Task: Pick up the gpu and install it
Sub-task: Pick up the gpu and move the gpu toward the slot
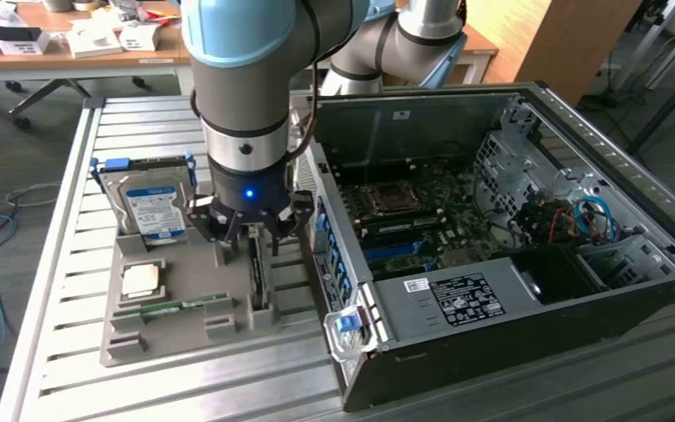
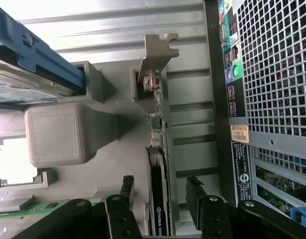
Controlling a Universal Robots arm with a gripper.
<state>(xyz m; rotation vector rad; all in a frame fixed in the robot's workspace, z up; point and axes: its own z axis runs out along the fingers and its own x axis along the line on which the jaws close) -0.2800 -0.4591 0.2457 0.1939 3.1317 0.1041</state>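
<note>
Exterior view first: finds the gripper (image 1: 256,239) low over a grey tray (image 1: 168,341) on the slatted table (image 1: 62,229), straddling the gpu (image 1: 257,283), which stands on edge in the tray slot nearest the case (image 1: 513,347). Reads nothing on the drive (image 1: 154,209) beyond a blue-and-white label, and only white print and symbols (too fine to make out) on the black label (image 1: 460,297) of the power supply. Sees a memory stick (image 1: 173,308) standing on edge in tray slots, set in from the tray edge nearest the camera, and a chip (image 1: 144,280) in a square pocket just behind it. Wrist view: catches the gpu (image 2: 160,117) edge-on, with a silver bracket (image 2: 157,50) at the far end and black fan housing at the near end bearing a small green mark, unreadable. Shows the fingers (image 2: 127,188) spread, one on each side of the gpu, with a clear gap on both sides and nothing pinched. Leaves a narrow strip of tray and table between the gpu and the case's rear panel, with its grille (image 2: 277,64), coloured port icons and a tan sticker (image 2: 241,133) of tiny print. Puts a blocky tray post (image 2: 55,132) and the drive on the gpu's other side, apart from it.
</note>
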